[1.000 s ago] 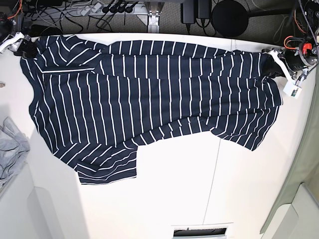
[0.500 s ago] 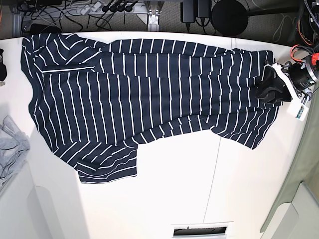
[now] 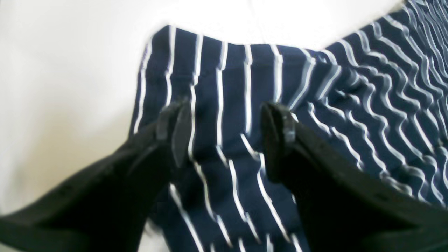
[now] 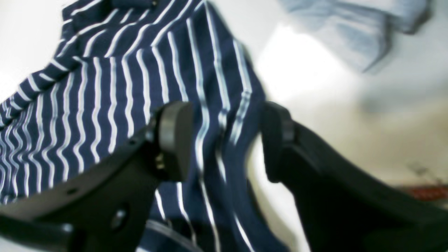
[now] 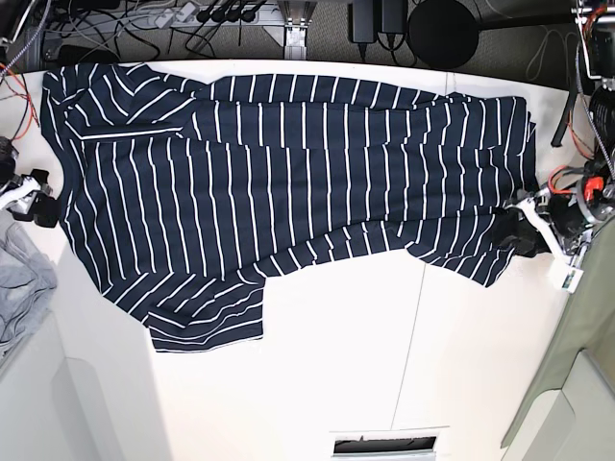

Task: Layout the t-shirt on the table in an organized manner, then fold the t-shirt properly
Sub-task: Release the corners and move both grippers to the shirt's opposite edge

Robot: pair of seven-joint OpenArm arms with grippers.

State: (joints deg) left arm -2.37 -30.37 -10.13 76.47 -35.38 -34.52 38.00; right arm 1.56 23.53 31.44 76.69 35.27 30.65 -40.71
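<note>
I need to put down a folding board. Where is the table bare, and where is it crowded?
Bare: the table below the t-shirt, right of its hanging sleeve. Crowded: the shirt fills the upper half; a grey cloth sits at the lower-left edge, with a pincer at each side edge.

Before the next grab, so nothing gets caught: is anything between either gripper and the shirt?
Nothing visible. The left gripper is open right over the t-shirt edge; the right gripper, also open, straddles its other edge. The grey cloth lies aside.

Dark navy t-shirt [image 5: 288, 173] with thin white stripes, matte white table [image 5: 384, 355], light-grey cloth [image 5: 19, 288], black fingers [image 3: 175, 129]
</note>
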